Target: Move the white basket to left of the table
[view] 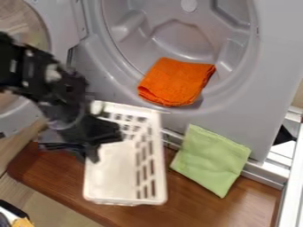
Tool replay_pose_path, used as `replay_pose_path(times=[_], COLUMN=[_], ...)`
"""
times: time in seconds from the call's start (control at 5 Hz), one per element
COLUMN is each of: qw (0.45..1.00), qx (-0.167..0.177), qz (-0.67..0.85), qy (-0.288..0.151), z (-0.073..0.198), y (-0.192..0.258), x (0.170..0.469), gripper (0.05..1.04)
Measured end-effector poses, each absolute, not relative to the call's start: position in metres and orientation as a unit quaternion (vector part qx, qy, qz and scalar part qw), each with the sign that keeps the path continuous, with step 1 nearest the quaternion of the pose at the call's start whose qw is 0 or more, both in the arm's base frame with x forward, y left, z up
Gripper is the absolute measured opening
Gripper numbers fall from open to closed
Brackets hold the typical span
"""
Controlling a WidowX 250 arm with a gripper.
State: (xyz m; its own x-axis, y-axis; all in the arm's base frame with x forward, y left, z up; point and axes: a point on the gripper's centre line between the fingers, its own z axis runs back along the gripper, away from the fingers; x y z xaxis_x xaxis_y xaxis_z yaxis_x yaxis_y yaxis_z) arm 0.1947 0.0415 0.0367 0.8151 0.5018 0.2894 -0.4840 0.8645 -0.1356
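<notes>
The black gripper [80, 144] comes in from the upper left and is at the left side of the white basket [155, 159], shut on its left wall. Its dark body covers part of that wall. The basket, with slots along its right side, stands lengthwise toward the viewer, left of the middle of the brown wooden table [195, 210]. Its far end overlaps the grey machine front, and its inside is visible. Whether its base touches the table is hard to see.
A folded green cloth [211, 159] lies right of the basket, against the machine's lower edge. An orange cloth [176, 81] rests at the rim of the grey drum [183, 40]. The machine's round door [56, 44] is behind the arm. A white rail [291, 186] borders the right side.
</notes>
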Motion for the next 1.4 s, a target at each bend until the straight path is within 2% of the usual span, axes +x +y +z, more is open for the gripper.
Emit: replay_pose_path(times=[0.2, 0.4, 0.8, 1.0, 1.4], qw=[0.957, 0.960, 0.959, 0.955, 0.958], qx=[-0.041, -0.036, -0.022, -0.003, -0.004], qz=[0.256, 0.250, 0.254, 0.262, 0.251], qy=[-0.133, -0.121, -0.125, -0.141, -0.136], z=[0.019, 0.005, -0.015, -0.015, -0.011], y=[0.062, 0.078, 0.095, 0.093, 0.078], x=[0.196, 0.198, 0.207, 0.212, 0.216], gripper=[0.090, 0.090, 0.119, 0.304, 0.900])
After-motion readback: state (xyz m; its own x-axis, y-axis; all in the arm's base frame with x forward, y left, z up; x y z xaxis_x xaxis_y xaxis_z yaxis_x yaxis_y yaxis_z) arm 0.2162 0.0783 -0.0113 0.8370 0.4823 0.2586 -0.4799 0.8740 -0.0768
